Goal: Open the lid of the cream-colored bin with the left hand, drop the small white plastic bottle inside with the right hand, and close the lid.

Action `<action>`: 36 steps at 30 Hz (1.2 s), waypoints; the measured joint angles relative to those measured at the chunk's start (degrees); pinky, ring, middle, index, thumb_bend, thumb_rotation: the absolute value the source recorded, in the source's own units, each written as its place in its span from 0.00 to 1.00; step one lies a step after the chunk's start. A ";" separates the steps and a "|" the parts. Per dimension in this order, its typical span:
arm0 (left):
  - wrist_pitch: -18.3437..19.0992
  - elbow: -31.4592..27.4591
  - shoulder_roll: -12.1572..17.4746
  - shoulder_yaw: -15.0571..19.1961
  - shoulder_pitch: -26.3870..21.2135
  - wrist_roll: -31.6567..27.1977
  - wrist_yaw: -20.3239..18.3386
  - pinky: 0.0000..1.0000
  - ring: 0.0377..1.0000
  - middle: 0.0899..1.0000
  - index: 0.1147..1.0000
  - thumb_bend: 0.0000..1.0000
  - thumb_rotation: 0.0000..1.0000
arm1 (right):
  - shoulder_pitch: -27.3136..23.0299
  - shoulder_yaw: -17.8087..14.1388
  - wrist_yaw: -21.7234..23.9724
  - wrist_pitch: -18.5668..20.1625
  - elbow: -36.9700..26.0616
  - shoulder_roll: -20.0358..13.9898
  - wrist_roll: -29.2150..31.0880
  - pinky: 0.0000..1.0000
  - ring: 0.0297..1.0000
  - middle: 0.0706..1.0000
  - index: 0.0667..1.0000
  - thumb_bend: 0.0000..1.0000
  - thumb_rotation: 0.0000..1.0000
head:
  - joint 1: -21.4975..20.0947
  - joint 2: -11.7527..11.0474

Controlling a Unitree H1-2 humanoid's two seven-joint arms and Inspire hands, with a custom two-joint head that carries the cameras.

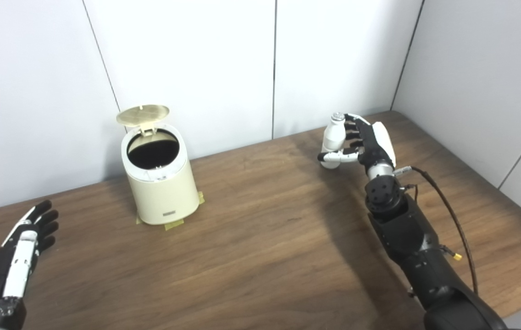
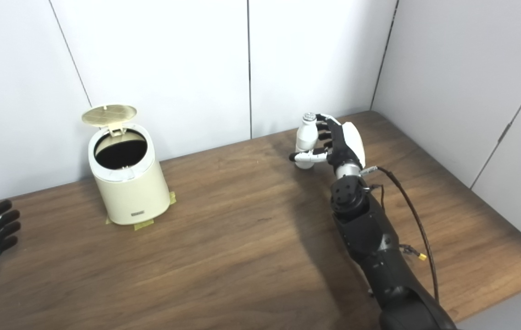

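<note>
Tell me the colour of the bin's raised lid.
Pale yellowish cream lid, slightly yellower than the bin; clearest in the left eye view.

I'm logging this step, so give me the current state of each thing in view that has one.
bin: upright on the table, taped at its base.
lid: up, open.
bottle: upright on the table, between the right hand's fingers.
right hand: part open around the bottle.
left hand: open, holding nothing.

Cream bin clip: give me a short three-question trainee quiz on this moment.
1. True or false: the lid of the cream bin stands open.
2. Which robot hand has its fingers around the white bottle?
3. The left robot hand is: A) on the lid, B) open near the table's front left edge, apart from the bin.

Key: 1 true; 2 the right robot hand; 3 B.
</note>
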 measured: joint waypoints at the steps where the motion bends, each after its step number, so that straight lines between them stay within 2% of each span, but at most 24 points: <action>1: 0.00 0.00 0.00 0.00 0.01 0.02 -0.01 0.90 0.90 0.90 0.95 0.10 1.00 | -0.01 -0.01 -0.03 -0.02 0.02 0.00 0.00 0.63 0.70 0.74 0.78 0.83 0.00 | 0.00 0.00; 7: 0.00 -0.04 0.00 0.01 0.24 0.04 -0.13 0.90 0.91 0.90 0.95 0.11 1.00 | -0.02 -0.12 -0.67 -0.44 0.65 0.01 0.13 0.63 0.66 0.71 0.78 0.79 0.00 | 0.17 0.09; 14: 0.00 -0.06 0.00 0.06 0.37 0.32 -0.65 0.89 0.90 0.90 0.95 0.11 1.00 | -0.23 -0.68 -1.44 -1.81 1.90 0.06 0.69 0.55 0.56 0.67 0.75 0.76 0.00 | 0.26 0.09; 18: 0.00 -0.09 0.00 0.10 0.44 0.46 -0.68 0.89 0.90 0.89 0.98 0.11 1.00 | -0.26 -0.71 -1.47 -1.91 2.49 0.36 0.93 0.53 0.55 0.61 0.64 0.76 0.00 | 0.35 0.00; 19: 0.00 -0.12 -0.02 0.09 0.45 0.55 -0.70 0.89 0.90 0.90 0.99 0.10 1.00 | -0.32 -0.61 -1.51 -2.36 2.95 0.40 0.89 0.53 0.55 0.59 0.55 0.64 0.06 | 0.35 0.00; 20: 0.00 -0.18 -0.03 0.09 0.46 0.62 -0.70 0.88 0.90 0.90 1.00 0.10 1.00 | -0.47 -0.47 -1.55 -2.78 3.91 0.38 0.84 0.52 0.56 0.58 0.49 0.57 0.10 | 0.35 0.00; 21: 0.00 -0.24 -0.02 0.10 0.48 0.70 -0.70 0.88 0.90 0.90 1.00 0.10 1.00 | -0.57 -0.43 -1.59 -3.13 4.79 0.36 0.83 0.52 0.55 0.57 0.48 0.55 0.11 | 0.44 0.09; 22: 0.00 -0.31 -0.02 0.12 0.54 0.78 -0.71 0.87 0.89 0.90 1.00 0.10 1.00 | -0.55 -0.41 -1.59 -3.22 5.16 0.38 0.84 0.47 0.51 0.51 0.47 0.54 0.06 | 0.44 0.09; 24: 0.00 -0.33 -0.03 0.11 0.68 1.00 -0.71 0.86 0.89 0.90 1.00 0.11 1.00 | -0.56 -0.42 -1.56 -3.29 5.28 0.39 1.05 0.37 0.41 0.42 0.48 0.53 0.01 | 0.79 0.09; 26: 0.00 -0.33 -0.03 0.01 0.71 1.47 -0.80 0.87 0.89 0.90 1.00 0.13 1.00 | -0.56 -0.60 -1.40 -3.37 5.23 0.37 1.62 0.33 0.37 0.40 0.49 0.53 0.00 | 0.97 0.09; 28: 0.00 -0.33 -0.02 0.03 0.72 1.89 -0.87 0.89 0.90 0.90 1.00 0.14 1.00 | -0.54 -0.59 -1.08 -3.36 5.15 0.38 1.85 0.33 0.37 0.39 0.49 0.53 0.00 | 1.05 0.09; 36: 0.00 -0.32 0.00 0.40 0.83 1.93 -1.25 0.86 0.88 0.89 1.00 0.13 1.00 | -0.33 -0.63 -0.73 -3.27 4.41 0.38 2.05 0.33 0.37 0.38 0.49 0.52 0.00 | 1.23 0.09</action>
